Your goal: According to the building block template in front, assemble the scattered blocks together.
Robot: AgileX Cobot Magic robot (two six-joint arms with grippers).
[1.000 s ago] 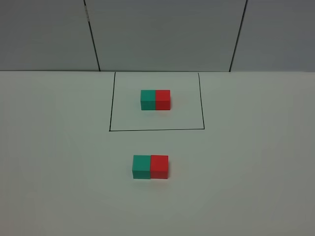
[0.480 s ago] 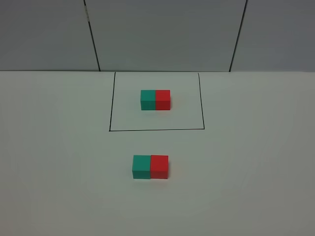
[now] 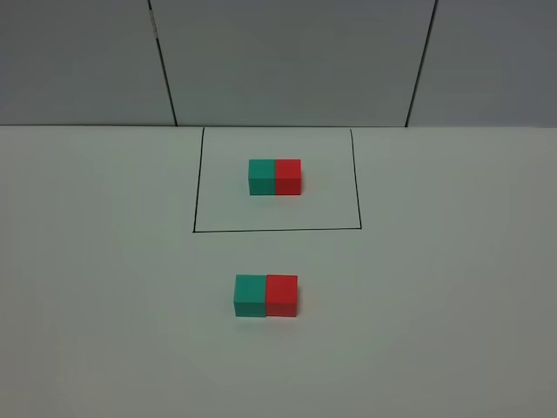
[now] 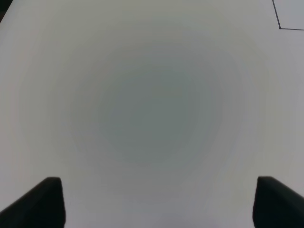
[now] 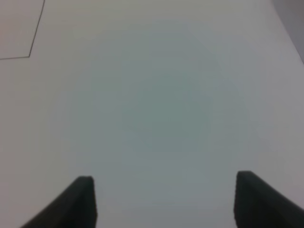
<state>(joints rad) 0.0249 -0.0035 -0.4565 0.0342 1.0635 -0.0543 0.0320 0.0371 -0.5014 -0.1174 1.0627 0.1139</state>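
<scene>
from above, the teal cube [image 3: 250,295] and red cube [image 3: 282,294] sit touching, row running left-right like the framed template [image 3: 275,176]; neither arm appears. my left gripper [image 4: 152,202] and right gripper [image 5: 164,202] hang released over bare table, no cubes seen.

The building block template [image 3: 275,177], a teal-green cube joined to a red cube on its right, sits inside a thin black drawn rectangle. Nearer the camera, outside the frame, the scattered blocks [image 3: 265,296] lie in the same order, seemingly touching side to side.
</scene>
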